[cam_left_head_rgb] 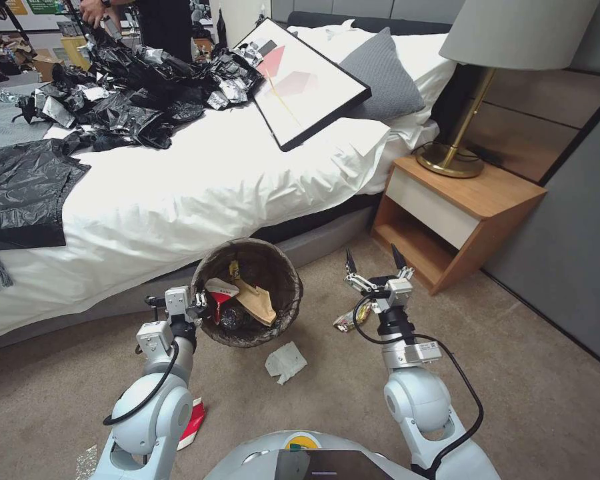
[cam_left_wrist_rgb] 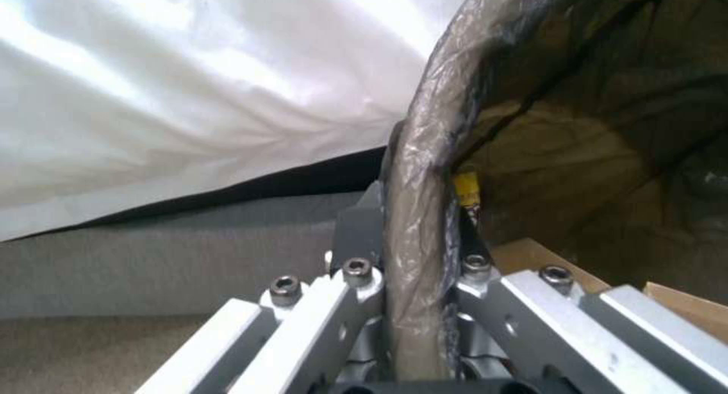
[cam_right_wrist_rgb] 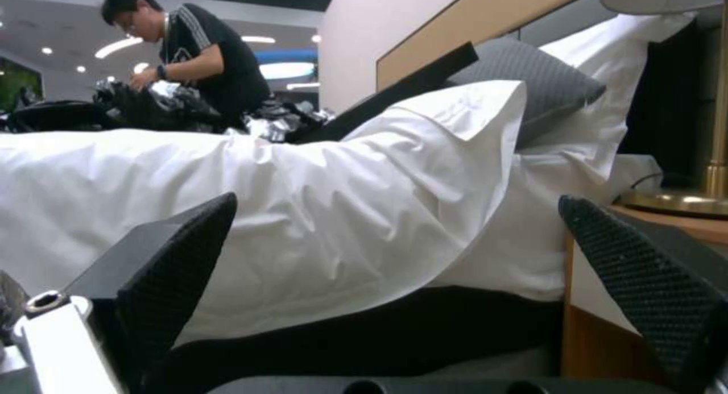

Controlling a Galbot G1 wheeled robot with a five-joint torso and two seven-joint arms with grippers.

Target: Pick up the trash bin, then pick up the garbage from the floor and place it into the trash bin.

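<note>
The left gripper (cam_left_head_rgb: 199, 308) is clamped on the rim of the trash bin (cam_left_head_rgb: 283, 267), one finger inside the dark liner and one outside, as the left wrist view shows (cam_left_wrist_rgb: 413, 303); the bin hangs off that gripper tilted, its mouth facing up and back toward the robot, its long axis leaning away toward the bed (cam_left_head_rgb: 200, 173). Inside lie a tan paper bag (cam_left_head_rgb: 257, 301), a red-and-white cup (cam_left_head_rgb: 220, 293) and a scrap of yellow wrapper (cam_left_head_rgb: 234, 268). So the bin is in hand and the collecting step appears to be under way. The right gripper (cam_left_head_rgb: 374, 259) stands spread wide and empty, fingertips pointing up and forward — nothing between them. Just below and to its inner side a crumpled snack wrapper (cam_left_head_rgb: 352, 317) lies on the carpet; a white tissue (cam_left_head_rgb: 285, 362) lies farther inward, between the two arms and just below the bin. A red-and-white piece (cam_left_head_rgb: 193, 417) sits beside the left arm. The next move probably calls for tipping the right gripper down over the nearest wrapper — a flat, limp thing needing a low pinch against the carpet.
</note>
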